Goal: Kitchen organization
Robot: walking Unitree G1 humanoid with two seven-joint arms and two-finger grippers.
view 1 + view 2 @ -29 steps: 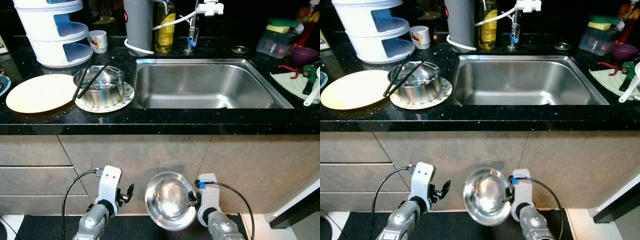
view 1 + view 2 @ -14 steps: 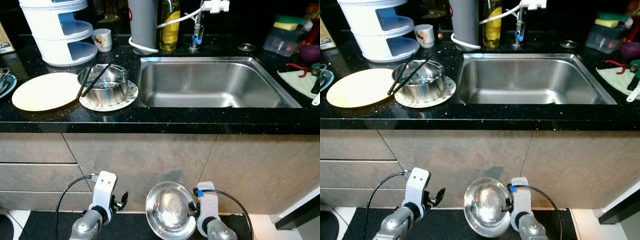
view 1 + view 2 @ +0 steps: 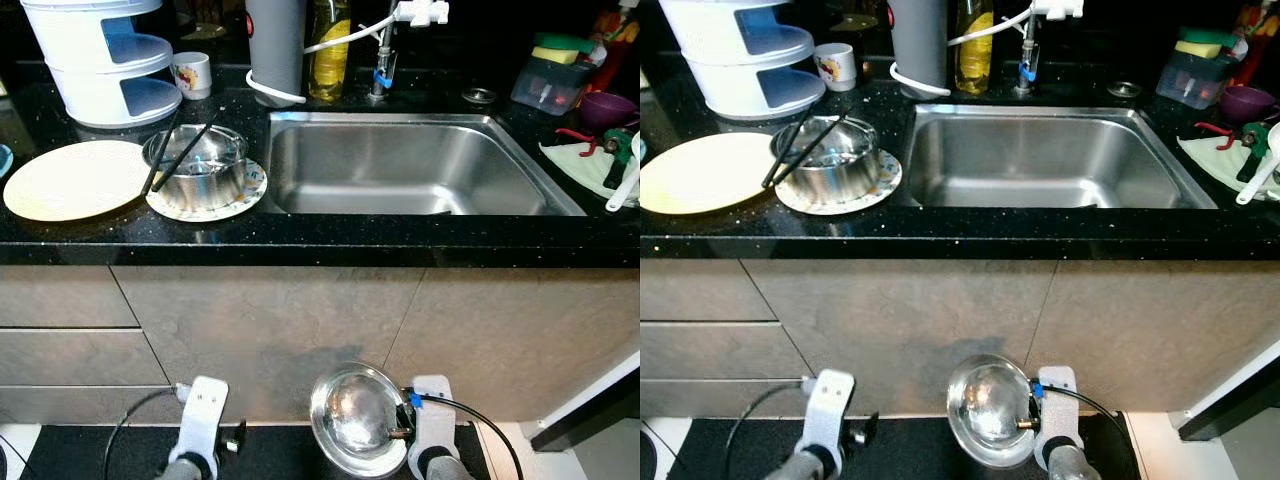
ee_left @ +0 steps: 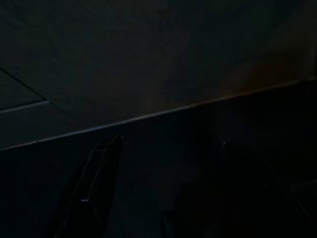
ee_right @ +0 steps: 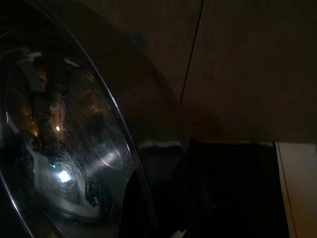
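Gripping the rim of a steel bowl (image 3: pixel 358 420) low before the cabinet front, the right gripper (image 3: pixel 402 432) sits lower in frame than a second ago (the camera has shifted too). The left gripper (image 4: pixel 163 188) hangs idle with its fingers spread apart on nothing, very dark at the wrist. On the worktop (image 3: pixel 330 240), chopsticks (image 3: pixel 185 150) lie across a steel pot (image 3: pixel 196 166) beside the sink (image 3: pixel 410 165)

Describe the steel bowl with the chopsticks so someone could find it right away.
Start at the sink in the black counter and look just to its left. The steel bowl sits on a small patterned plate, beside a larger plain cream plate. Two black chopsticks lie across its rim.
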